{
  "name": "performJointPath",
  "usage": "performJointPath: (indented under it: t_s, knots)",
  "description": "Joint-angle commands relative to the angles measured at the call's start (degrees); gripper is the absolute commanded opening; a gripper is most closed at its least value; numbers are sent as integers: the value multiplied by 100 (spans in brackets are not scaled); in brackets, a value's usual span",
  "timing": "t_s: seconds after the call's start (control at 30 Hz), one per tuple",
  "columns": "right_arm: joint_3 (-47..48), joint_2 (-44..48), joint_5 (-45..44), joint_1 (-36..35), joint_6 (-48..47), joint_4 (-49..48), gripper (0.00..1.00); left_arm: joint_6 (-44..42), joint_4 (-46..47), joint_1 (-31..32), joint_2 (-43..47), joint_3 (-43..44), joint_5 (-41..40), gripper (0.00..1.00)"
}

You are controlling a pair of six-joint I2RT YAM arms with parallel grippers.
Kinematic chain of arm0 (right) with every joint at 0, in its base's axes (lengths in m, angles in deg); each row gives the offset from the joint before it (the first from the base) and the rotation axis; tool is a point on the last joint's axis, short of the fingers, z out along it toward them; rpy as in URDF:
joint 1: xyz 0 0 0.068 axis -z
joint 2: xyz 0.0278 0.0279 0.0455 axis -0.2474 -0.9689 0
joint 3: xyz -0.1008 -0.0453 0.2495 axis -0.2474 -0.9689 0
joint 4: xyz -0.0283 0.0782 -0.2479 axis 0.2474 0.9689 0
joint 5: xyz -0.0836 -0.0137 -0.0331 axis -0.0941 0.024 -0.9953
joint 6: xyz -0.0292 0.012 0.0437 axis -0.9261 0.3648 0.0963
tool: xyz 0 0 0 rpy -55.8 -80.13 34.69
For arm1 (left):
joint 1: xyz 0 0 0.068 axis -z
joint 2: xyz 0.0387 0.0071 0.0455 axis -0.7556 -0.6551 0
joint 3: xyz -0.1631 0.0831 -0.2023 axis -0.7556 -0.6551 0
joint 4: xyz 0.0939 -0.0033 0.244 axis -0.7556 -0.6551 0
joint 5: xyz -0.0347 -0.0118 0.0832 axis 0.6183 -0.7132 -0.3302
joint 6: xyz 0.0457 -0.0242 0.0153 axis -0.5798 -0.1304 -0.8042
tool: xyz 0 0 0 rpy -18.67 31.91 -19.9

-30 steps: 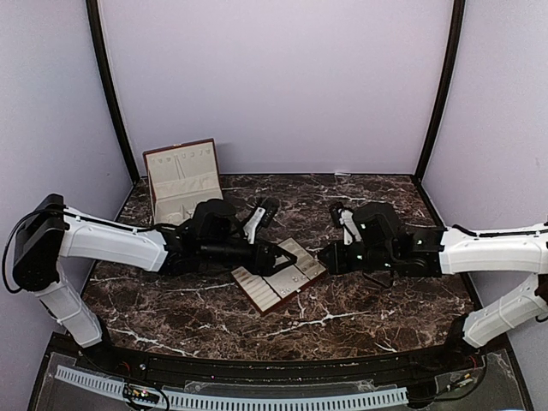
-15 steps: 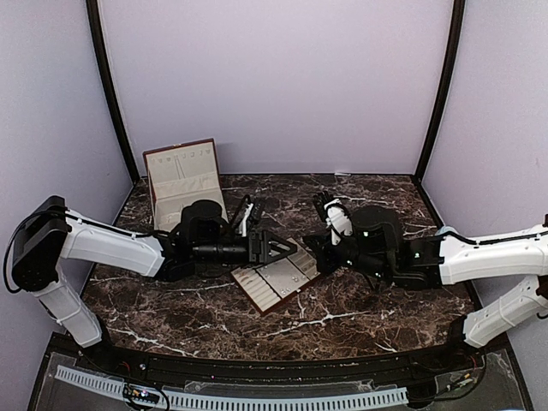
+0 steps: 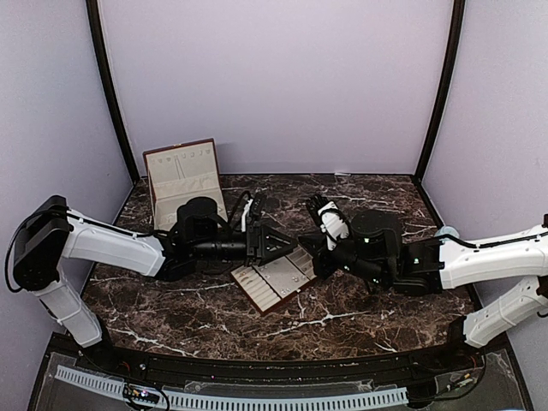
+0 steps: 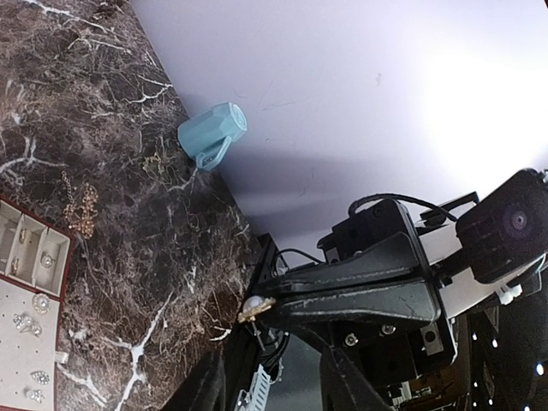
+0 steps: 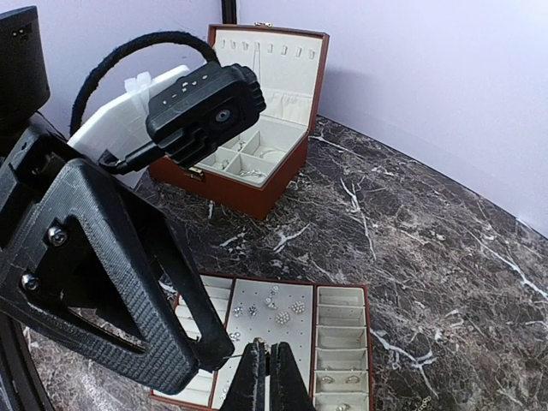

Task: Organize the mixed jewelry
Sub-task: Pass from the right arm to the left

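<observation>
The cream slotted tray (image 3: 276,281) lies in the middle of the table, and also shows in the right wrist view (image 5: 342,318). It holds small silvery studs (image 5: 284,313) and rings (image 5: 339,378). My right gripper (image 3: 311,249) hovers over the tray's far end, shut (image 5: 265,344) on a tiny pearl-and-gold stud (image 4: 254,306). My left gripper (image 3: 282,242) faces it, open (image 4: 272,364). The stud sits just ahead of the gap between the left fingers. The reddish-brown box (image 3: 182,181) stands open at the back left. More studs (image 4: 29,325) show on the tray in the left wrist view.
A thin chain (image 4: 81,205) lies on the marble right of the tray. A pale blue cup-like piece (image 4: 212,135) lies by the right wall, also in the top view (image 3: 443,231). The left arm's finger (image 5: 111,282) fills the left of the right wrist view.
The right gripper has moved toward the left one over the tray's far end, and their tips now nearly meet. The right wrist has turned and come leftward.
</observation>
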Motion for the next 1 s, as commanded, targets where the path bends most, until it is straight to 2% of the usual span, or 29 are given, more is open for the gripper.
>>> performJointPath:
  t_s: [0.0, 0.13, 0.33, 0.7, 0.97]
  knots:
    - [123, -49, -120, -113, -183, -271, 0, 75, 224, -65, -32, -32, 120, 37]
    - [132, -45, -159, -167, -216, -275, 0, 93, 235, -85, -55, -27, 130, 27]
    - [158, -45, -165, -222, -266, -276, 0, 128, 242, -90, -94, -32, 151, 16]
    - [206, -136, -229, -326, -364, -248, 0, 164, 284, -100, -166, 9, 243, 2]
    - [177, -128, -353, -336, -316, -266, 0, 110, 297, -100, -128, -15, 198, 0]
